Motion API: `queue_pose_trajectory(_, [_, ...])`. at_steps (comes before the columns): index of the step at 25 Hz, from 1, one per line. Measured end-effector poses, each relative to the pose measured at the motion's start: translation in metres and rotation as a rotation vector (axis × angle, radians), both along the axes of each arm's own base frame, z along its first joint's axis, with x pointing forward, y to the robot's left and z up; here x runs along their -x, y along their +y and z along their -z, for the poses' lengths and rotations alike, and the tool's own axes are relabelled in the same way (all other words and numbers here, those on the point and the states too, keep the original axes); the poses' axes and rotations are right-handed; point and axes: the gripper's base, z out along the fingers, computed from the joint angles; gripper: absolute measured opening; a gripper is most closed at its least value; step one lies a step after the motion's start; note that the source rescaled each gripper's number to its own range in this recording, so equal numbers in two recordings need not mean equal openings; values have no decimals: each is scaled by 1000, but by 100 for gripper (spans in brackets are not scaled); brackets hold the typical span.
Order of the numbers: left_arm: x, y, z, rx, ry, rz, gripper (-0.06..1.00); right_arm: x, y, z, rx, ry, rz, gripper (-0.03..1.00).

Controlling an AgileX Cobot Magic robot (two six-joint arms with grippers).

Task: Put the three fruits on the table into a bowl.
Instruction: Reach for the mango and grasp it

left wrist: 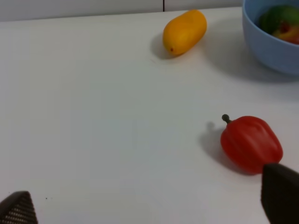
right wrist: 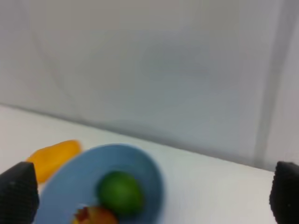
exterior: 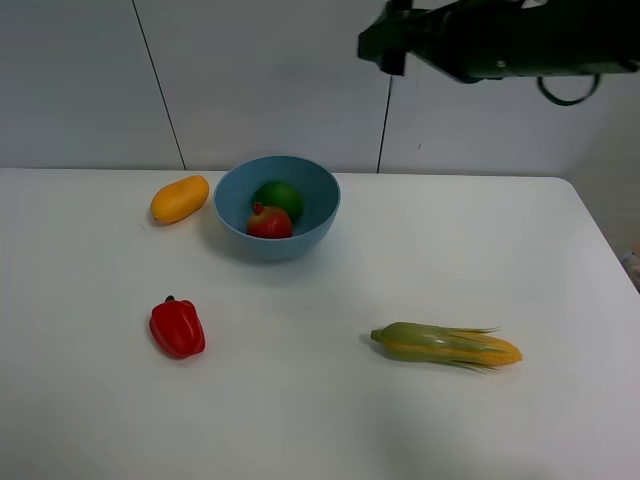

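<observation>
Lying just beside the bowl [exterior: 275,247] — mango [exterior: 180,199]; lime [exterior: 281,197], pomegranate [exterior: 269,222] inside.

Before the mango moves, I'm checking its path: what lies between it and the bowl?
Only bare table between mango and bowl, seen in the left wrist view.

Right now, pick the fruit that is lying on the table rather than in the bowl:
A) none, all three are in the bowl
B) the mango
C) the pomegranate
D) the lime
B: the mango lies on the table beside the bowl, while the lime and the pomegranate sit inside the bowl.
</observation>
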Motion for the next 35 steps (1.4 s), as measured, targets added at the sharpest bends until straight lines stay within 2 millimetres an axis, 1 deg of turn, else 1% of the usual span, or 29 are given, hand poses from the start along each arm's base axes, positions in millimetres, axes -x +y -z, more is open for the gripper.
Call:
queue_pose_trajectory(2, [0, 0, 0, 0, 0, 0, 100, 32, -35, -6, -11, -31, 75, 99])
queue_pose_trajectory(3, [0, 0, 0, 0, 0, 0, 100, 50, -50, -10, -14, -49, 105, 99])
queue_pose_trajectory(4, [0, 0, 0, 0, 0, 0, 100, 65, -65, -9, -5, -45, 142, 99])
queue_pose_trajectory(5, [0, 0, 0, 0, 0, 0, 100, 84, -79, -11, 3, -62, 184, 99])
queue_pose_trajectory(6, [0, 0, 0, 0, 0, 0, 100, 103, -91, -13, 23, -74, 224, 100])
queue_pose_trajectory(8, [0, 0, 0, 0, 0, 0, 100, 138, -108, -15, 87, -89, 298, 100])
queue_pose_trajectory(10, [0, 0, 0, 0, 0, 0, 100, 176, -115, -16, 169, -93, 355, 100])
queue_pose_trajectory(12, [0, 0, 0, 0, 0, 0, 100, 204, -116, -15, 216, -89, 381, 100])
queue_pose_trajectory(14, [0, 0, 0, 0, 0, 0, 100, 227, -115, -11, 255, -75, 396, 100])
queue_pose_trajectory(17, [0, 0, 0, 0, 0, 0, 100, 247, -116, -4, 296, -35, 416, 100])
queue_pose_trajectory(19, [0, 0, 0, 0, 0, 0, 100, 254, -116, 1, 316, -7, 420, 100])
queue_pose_trajectory(22, [0, 0, 0, 0, 0, 0, 100, 260, -116, 5, 326, 16, 417, 100])
queue_pose_trajectory(27, [0, 0, 0, 0, 0, 0, 100, 267, -115, 8, 324, -7, 417, 100])
queue_pose_trajectory(29, [0, 0, 0, 0, 0, 0, 100, 269, -114, 18, 316, -1, 407, 100])
queue_pose_trajectory(35, [0, 0, 0, 0, 0, 0, 100, 272, -113, 68, 239, 88, 410, 100])
